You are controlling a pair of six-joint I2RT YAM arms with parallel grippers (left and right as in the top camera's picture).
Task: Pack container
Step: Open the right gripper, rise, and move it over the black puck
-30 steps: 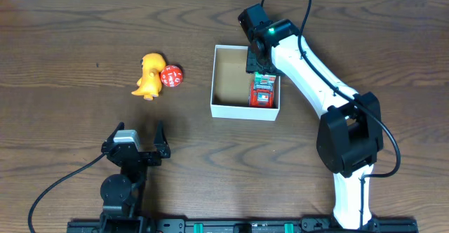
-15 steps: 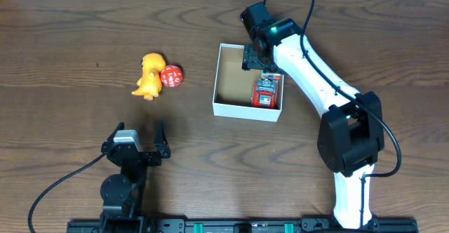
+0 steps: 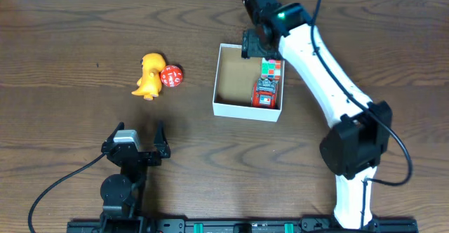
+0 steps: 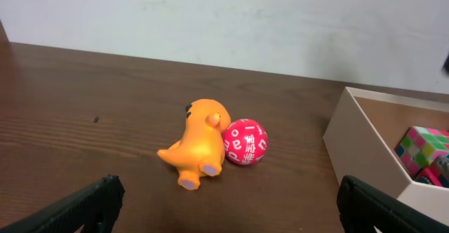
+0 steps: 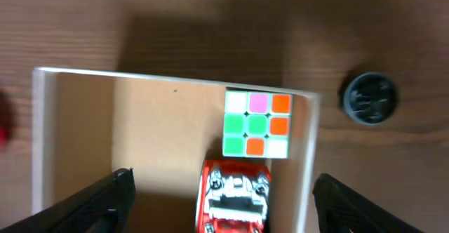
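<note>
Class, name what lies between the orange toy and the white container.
A red ball, against the orange toy; then bare table up to the container. The overhead view shows it.

Left wrist view: container cut off at right edge; its wall hides part of puzzle cube and most of red car. Ball markings unreadable. Right wrist view: car cut at bottom edge; dark round object unidentifiable. Overhead: right arm covers container's far right corner.
</note>
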